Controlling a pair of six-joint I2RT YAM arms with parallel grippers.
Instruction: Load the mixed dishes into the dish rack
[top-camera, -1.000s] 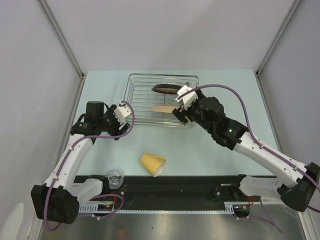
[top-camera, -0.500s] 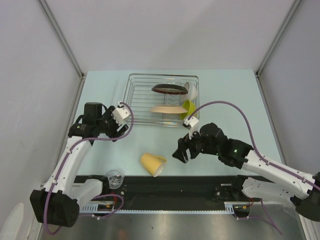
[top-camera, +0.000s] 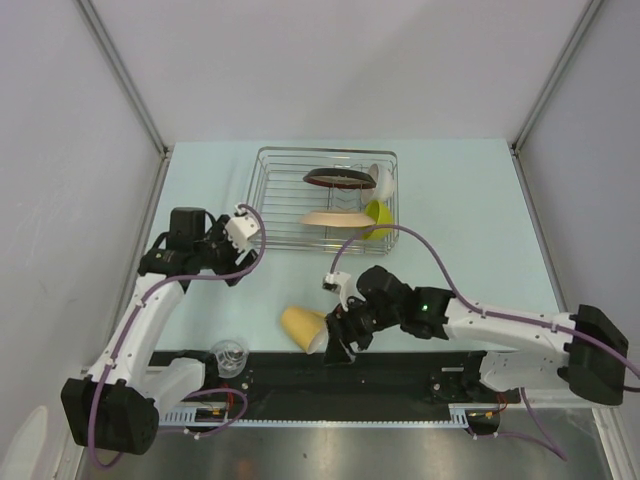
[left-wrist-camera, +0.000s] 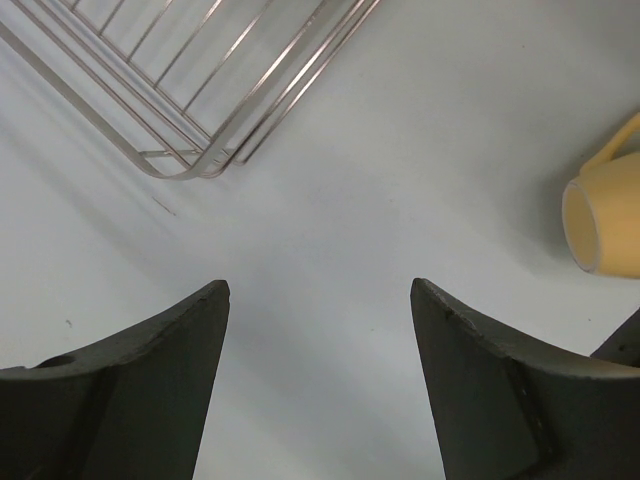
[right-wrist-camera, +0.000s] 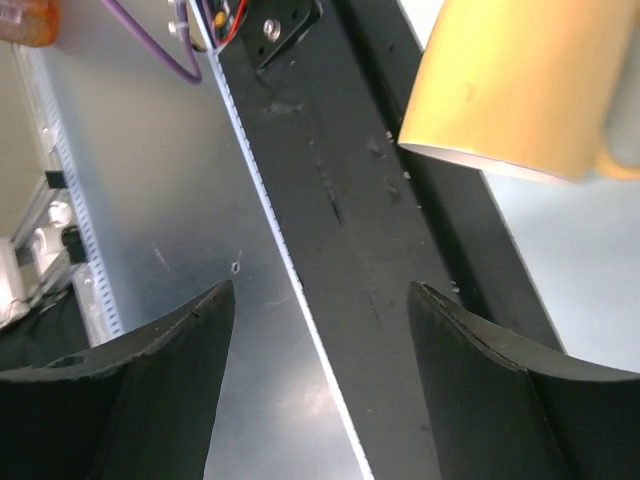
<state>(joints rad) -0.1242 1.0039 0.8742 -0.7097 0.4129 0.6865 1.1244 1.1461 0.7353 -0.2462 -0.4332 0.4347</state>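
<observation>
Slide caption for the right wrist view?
Open right end effector above the black rail, yellow mug on its side just ahead.

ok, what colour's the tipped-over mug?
Yellow; the tipped-over yellow mug shows best in the top external view.

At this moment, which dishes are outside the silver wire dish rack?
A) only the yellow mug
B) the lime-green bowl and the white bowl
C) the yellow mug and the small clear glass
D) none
C: the yellow mug lies on its side on the pale blue table and the small clear glass stands near the table's front edge, both outside the silver wire dish rack.
</observation>
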